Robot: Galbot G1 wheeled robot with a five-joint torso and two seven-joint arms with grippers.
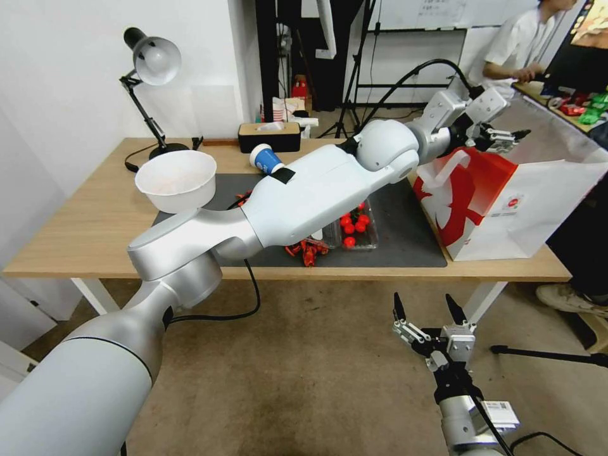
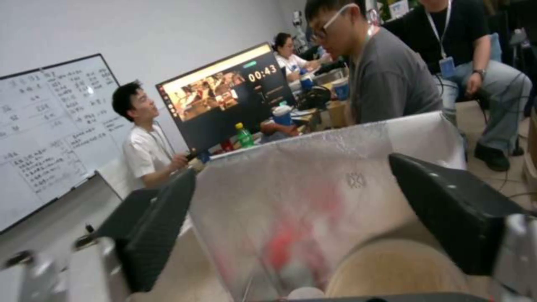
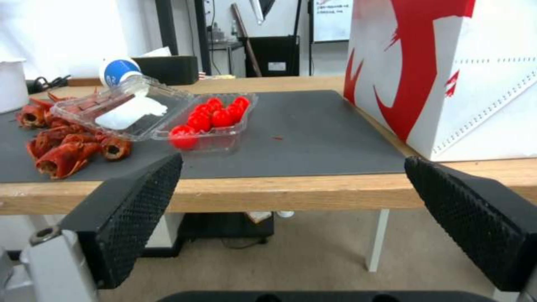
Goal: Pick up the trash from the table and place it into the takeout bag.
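My left arm reaches across the table (image 1: 76, 234) to the red-and-white takeout bag (image 1: 506, 202) at the right end. My left gripper (image 1: 506, 136) hangs open over the bag's mouth with nothing between its fingers. In the left wrist view the left gripper (image 2: 291, 167) points level, with the takeout bag's silvery lining (image 2: 313, 180) in view; a tan round bowl (image 2: 392, 264) lies inside beside a blurred red shape (image 2: 282, 243). A blue paper cup (image 1: 266, 158) lies tipped over behind the dark mat (image 1: 405, 234). My right gripper (image 1: 423, 304) stands open below the table's front edge.
A large white bowl (image 1: 176, 180) sits at the mat's left. A clear box of red tomatoes (image 3: 212, 117) and red crayfish shells (image 3: 67, 147) lie near the front edge. A desk lamp (image 1: 152, 63) and a tissue box (image 1: 269, 136) stand at the back. People sit beyond the bag.
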